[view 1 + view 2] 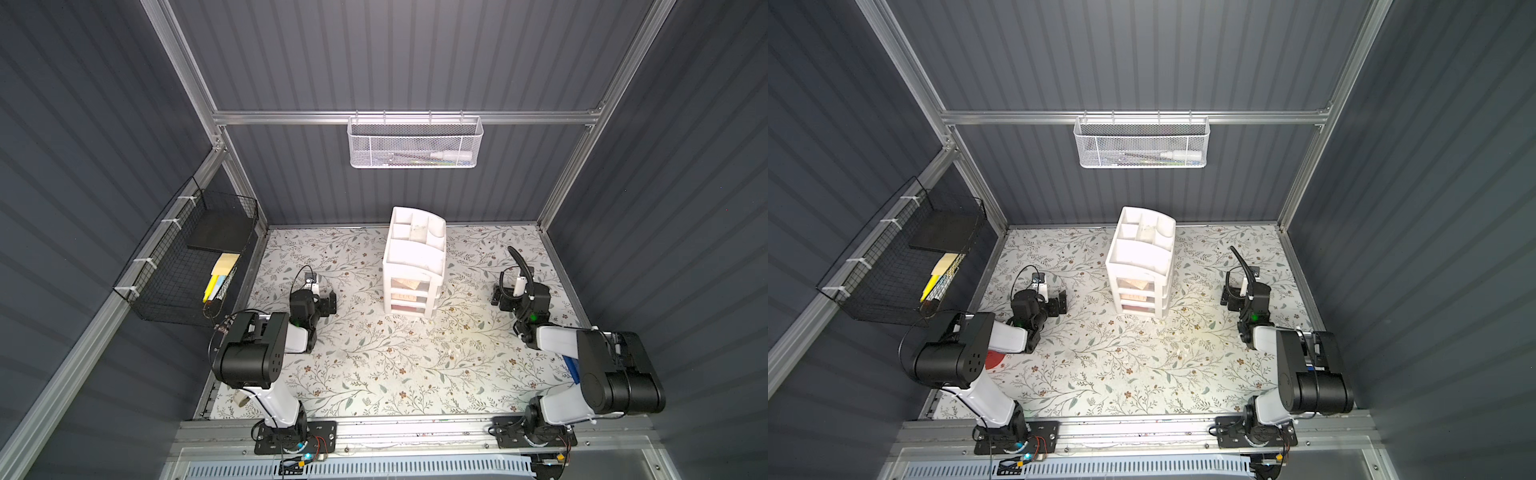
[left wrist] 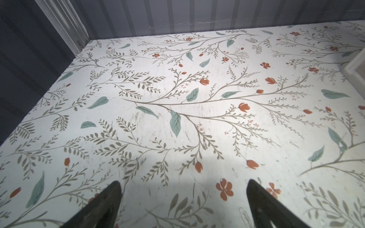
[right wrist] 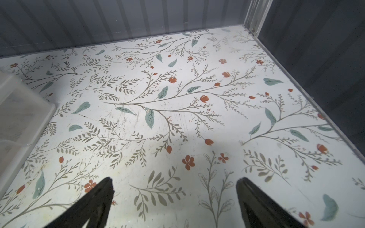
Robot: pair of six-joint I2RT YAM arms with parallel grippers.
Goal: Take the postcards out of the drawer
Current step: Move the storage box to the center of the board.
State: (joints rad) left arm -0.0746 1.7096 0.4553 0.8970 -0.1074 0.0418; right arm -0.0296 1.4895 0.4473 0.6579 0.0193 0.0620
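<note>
A white drawer unit (image 1: pixel 413 266) (image 1: pixel 1142 262) stands at the middle back of the flowered table, its three see-through drawers pushed in. The postcards show dimly through the fronts: a pale peach card (image 1: pixel 409 284) in the top drawer, a tan one (image 1: pixel 407 296) in the middle, a reddish one (image 1: pixel 405 308) (image 1: pixel 1138 308) in the bottom. My left gripper (image 1: pixel 330 303) (image 2: pixel 183 189) hangs open over bare table to the unit's left. My right gripper (image 1: pixel 498 296) (image 3: pixel 173 185) hangs open to its right. Neither touches anything. The unit's corner shows in the left wrist view (image 2: pixel 355 67) and the right wrist view (image 3: pixel 19 110).
A black wire basket (image 1: pixel 166 266) on the left wall holds yellow sticky notes (image 1: pixel 222 270). A white mesh basket (image 1: pixel 415 143) with pens hangs on the back wall. A tape roll (image 1: pixel 240 399) lies by the left arm's base. Walls close the table on three sides.
</note>
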